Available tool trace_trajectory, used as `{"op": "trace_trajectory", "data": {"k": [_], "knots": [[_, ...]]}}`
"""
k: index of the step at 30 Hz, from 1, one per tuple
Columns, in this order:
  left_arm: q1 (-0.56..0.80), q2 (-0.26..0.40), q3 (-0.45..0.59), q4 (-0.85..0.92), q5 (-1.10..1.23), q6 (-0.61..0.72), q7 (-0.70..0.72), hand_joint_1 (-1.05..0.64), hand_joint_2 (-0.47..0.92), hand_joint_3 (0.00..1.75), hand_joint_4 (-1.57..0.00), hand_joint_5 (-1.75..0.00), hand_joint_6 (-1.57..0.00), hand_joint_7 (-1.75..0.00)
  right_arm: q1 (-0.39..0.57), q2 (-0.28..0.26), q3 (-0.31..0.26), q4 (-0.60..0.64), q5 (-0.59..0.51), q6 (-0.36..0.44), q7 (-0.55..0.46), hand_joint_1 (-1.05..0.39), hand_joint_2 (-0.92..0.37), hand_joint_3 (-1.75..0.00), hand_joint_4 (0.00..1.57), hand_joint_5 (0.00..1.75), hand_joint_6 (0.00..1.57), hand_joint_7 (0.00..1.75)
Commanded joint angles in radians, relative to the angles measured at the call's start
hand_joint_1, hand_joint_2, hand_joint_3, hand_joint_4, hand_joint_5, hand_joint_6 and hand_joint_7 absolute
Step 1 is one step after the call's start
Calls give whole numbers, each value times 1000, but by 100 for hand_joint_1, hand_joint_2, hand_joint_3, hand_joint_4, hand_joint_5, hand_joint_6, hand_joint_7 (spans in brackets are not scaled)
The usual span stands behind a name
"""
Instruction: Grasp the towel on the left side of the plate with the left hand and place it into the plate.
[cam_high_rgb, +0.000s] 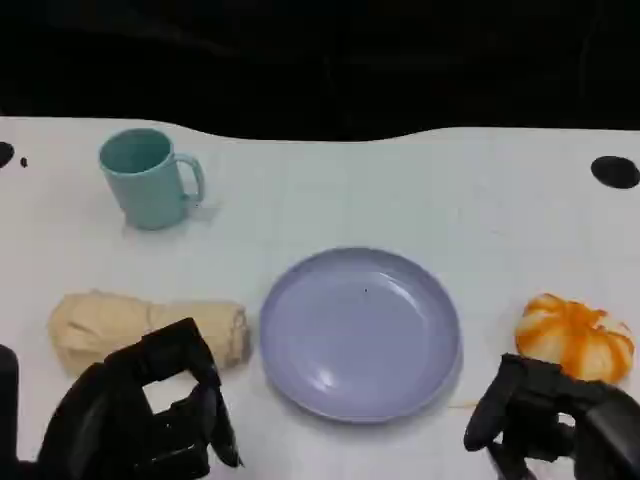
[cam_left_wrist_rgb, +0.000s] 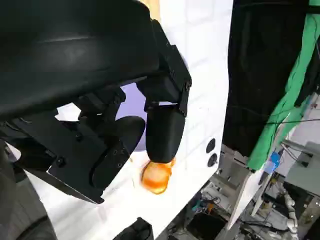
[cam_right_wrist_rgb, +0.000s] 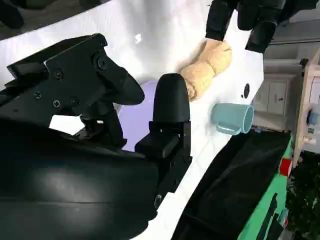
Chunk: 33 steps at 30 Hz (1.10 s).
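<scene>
Left hand empty, fingers apart, just before rolled beige towel left of lavender plate. Right hand empty, fingers spread, near orange pumpkin.

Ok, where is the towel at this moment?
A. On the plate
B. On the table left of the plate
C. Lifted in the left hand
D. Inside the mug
B: the towel lies on the table beside the empty plate, with the left hand just short of it.
</scene>
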Motion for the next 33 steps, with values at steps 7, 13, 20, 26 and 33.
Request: {"op": "trace_trajectory", "data": {"k": [7, 13, 20, 26, 33], "knots": [[-4, 12, 5, 6, 7, -4, -1, -9, 43, 150, -89, -175, -74, -175, -2, -6, -4, -9, 4, 0, -1, -5, -60, -107, 72, 175, 63, 143], [-3, 13, 2, 5, 10, -8, -4, -9, 43, 151, -89, -175, -74, -175, -2, -9, -3, -14, -1, 5, -3, -5, -60, -108, 72, 175, 63, 144], [-2, 14, 1, 4, 14, -11, -5, -10, 43, 150, -88, -175, -73, -175, -2, -8, -3, -13, 4, 4, -1, -5, -60, -108, 72, 175, 63, 144], [-1, 9, 1, 3, 19, -10, -2, -9, 44, 149, -88, -175, -73, -175, -3, -8, -2, -16, 1, 10, -4, -5, -60, -108, 72, 175, 63, 144], [17, -5, -23, 7, 86, -110, -13, -11, 49, 130, -77, -175, -72, -153, -2, -8, -4, -10, 5, -1, 0, -4, -60, -109, 72, 175, 63, 144]]}}
